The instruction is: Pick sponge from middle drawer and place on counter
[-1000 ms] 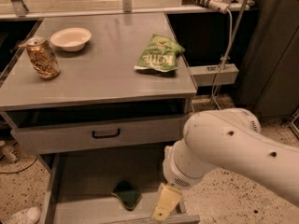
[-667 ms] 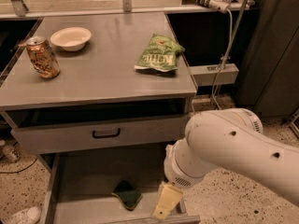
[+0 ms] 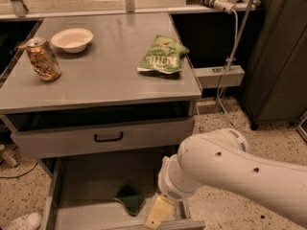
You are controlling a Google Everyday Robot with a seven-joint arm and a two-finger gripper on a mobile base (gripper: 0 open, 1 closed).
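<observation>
One sponge (image 3: 130, 199) lies dark green face up on the flat grey floor of the middle drawer (image 3: 81, 186), which stands pulled out at the 6 o'clock edge of the view. The sponge sits toward the drawer's front, right of its middle, free of any grip. The gripper (image 3: 159, 213) hangs just beside it at about 4 o'clock, low over the drawer's front right part, and shows a pale yellow tip; I cannot tell whether it is spread or pressed together, nor whether it touches the sponge. The bulky white arm (image 3: 240, 171) reaches in from 4 o'clock. Above the open drawer is a grey drawer front (image 3: 144, 135) with a black handle (image 3: 108, 137). The counter (image 3: 105, 75) fills the upper half: a dented can (image 3: 43, 59) at 9 o'clock, a white bowl (image 3: 72, 39) at 10 o'clock, a crinkled green chip bag (image 3: 163, 56) at 12 o'clock.
</observation>
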